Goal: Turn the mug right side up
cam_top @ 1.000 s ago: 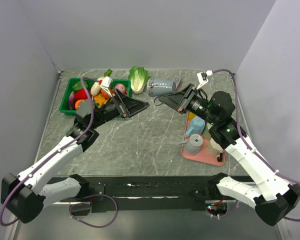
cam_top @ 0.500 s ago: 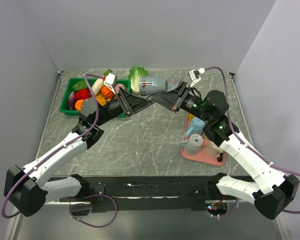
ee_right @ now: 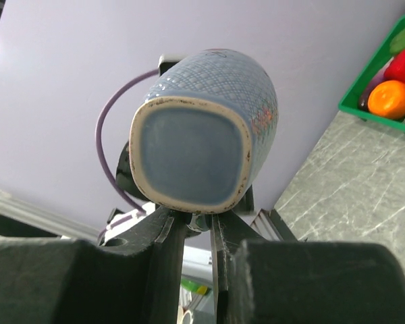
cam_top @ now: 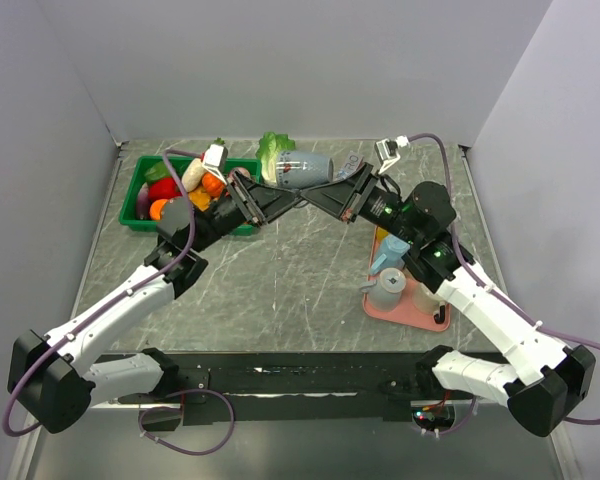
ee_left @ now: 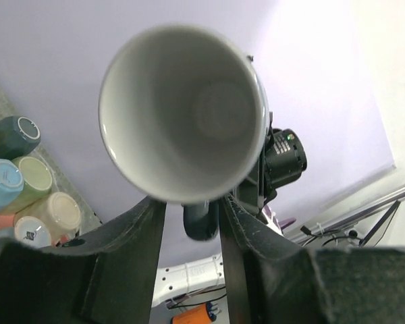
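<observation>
The blue-grey mug [cam_top: 302, 170] hangs on its side in the air over the back of the table. In the left wrist view its white mouth [ee_left: 182, 115] faces the camera. The right wrist view shows its flat base [ee_right: 196, 142]. My right gripper [cam_top: 318, 196] [ee_right: 197, 216] is shut on the mug's handle from the right. Coming from the left, my left gripper [cam_top: 290, 198] [ee_left: 192, 202] has its jaws on either side of the dark handle [ee_left: 201, 219]. The right finger lies against the handle, and a gap shows beside the left finger.
A green basket [cam_top: 132, 195] of toy vegetables stands at the back left, with a lettuce [cam_top: 273, 148] behind the mug. A pink tray [cam_top: 435, 318] with several cups [cam_top: 388, 288] sits on the right under my right arm.
My right arm carried the mug left and up. The left gripper came in under it and narrowed its jaws around the handle.
</observation>
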### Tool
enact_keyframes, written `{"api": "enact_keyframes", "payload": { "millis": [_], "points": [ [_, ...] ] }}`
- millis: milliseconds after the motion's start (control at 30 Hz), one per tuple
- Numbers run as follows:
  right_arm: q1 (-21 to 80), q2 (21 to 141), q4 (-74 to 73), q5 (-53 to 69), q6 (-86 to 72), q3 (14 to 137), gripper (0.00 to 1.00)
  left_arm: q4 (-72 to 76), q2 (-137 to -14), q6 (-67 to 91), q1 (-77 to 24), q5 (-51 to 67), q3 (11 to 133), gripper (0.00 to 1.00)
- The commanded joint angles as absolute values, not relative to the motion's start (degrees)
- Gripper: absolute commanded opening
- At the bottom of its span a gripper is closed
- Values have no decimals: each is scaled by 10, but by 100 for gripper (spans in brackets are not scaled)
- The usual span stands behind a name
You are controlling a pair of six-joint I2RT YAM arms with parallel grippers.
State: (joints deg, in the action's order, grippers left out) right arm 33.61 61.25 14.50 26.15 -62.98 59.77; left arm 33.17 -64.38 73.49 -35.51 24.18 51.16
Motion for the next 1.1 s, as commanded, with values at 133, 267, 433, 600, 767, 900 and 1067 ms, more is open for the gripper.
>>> {"api": "enact_keyframes", "payload": {
  "millis": [133,267,433,600,767,900,1067],
  "points": [
    [345,605,201,282,-619,582,0,377,-640,778,-355,206,531,35],
    [345,606,209,280,-627,572,0,388,-653,787,-356,221,534,24],
    [345,605,188,274,-626,573,0,374,-663,772,-362,231,539,1],
    [345,603,104,263,-605,590,23,293,-646,717,-363,199,556,1],
    [345,584,35,215,-596,577,91,106,-621,606,-363,136,612,1],
    [345,575,-39,188,-580,577,100,-21,-615,521,-363,63,656,1],
    [343,560,-170,135,-568,571,100,-143,-595,419,-363,-57,681,1]
  ]
}}
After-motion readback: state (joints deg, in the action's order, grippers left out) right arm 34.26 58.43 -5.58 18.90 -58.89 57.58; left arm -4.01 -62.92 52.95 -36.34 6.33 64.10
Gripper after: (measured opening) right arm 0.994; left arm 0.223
